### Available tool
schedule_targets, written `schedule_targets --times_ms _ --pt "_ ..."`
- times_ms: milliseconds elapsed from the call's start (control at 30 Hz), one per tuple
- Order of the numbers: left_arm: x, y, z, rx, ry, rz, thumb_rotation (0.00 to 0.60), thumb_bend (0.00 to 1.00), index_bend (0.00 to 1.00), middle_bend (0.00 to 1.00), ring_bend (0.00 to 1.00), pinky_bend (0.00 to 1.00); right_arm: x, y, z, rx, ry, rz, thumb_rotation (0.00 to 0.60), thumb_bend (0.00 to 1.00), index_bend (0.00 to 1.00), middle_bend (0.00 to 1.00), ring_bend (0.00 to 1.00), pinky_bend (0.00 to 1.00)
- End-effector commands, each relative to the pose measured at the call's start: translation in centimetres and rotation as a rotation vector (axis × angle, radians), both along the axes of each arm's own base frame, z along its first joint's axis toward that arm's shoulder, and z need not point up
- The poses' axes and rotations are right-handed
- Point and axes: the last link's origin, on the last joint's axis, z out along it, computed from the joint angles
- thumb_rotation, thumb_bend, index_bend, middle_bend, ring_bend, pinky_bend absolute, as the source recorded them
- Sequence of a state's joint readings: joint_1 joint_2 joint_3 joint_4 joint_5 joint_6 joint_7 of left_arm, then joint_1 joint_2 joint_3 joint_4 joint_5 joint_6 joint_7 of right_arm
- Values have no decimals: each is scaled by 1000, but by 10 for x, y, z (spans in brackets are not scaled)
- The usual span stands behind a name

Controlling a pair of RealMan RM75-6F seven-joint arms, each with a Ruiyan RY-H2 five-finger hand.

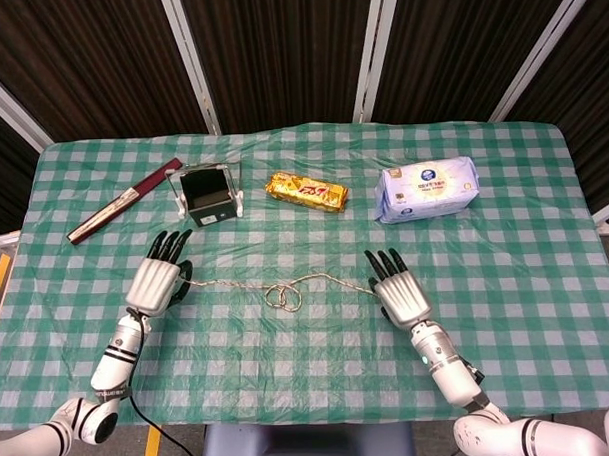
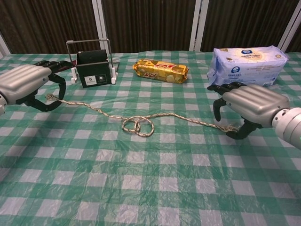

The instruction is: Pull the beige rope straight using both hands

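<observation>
The beige rope (image 1: 326, 278) (image 2: 188, 118) lies across the green checked cloth, with a loose knotted loop (image 2: 137, 126) near its middle. My left hand (image 1: 158, 281) (image 2: 23, 84) is at the rope's left end and pinches it between thumb and fingers. My right hand (image 1: 398, 291) (image 2: 249, 104) arches over the frayed right end (image 2: 230, 126). That end lies on the cloth between the thumb and the curved fingers, which are apart and not closed on it.
Along the back stand a black box in a wire holder (image 1: 207, 191), a gold biscuit packet (image 1: 306, 192) and a blue-white tissue pack (image 1: 426, 189). A dark red stick (image 1: 121, 200) lies at the back left.
</observation>
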State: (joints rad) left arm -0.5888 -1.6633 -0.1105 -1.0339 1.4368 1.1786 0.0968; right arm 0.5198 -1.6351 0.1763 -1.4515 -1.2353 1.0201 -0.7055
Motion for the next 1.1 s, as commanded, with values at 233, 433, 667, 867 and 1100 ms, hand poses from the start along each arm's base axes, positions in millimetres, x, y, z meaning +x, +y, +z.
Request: schedule_targets --times_ms 233,433,667,867,1100 --pt "0 1 -1 -2 4 4 600 423 631 22 0 0 -3 -22 -6 7 -1 -56 600 389 554 0 0 0" --pt "3 1 -2 -5 -11 0 600 424 629 20 0 0 -2 -26 -7 54 6 -70 600 391 554 0 0 0" --pt "3 3 0 -1 -11 3 600 425 626 19 0 0 1 -28 -7 75 -10 -90 600 391 567 0 0 0" --pt "4 3 0 -1 -17 5 600 426 622 17 0 0 0 -31 -10 65 8 -97 600 411 623 0 0 0" --pt "3 3 0 -7 -21 9 600 426 622 16 0 0 -1 -32 -10 44 25 -107 600 457 668 15 0 0"
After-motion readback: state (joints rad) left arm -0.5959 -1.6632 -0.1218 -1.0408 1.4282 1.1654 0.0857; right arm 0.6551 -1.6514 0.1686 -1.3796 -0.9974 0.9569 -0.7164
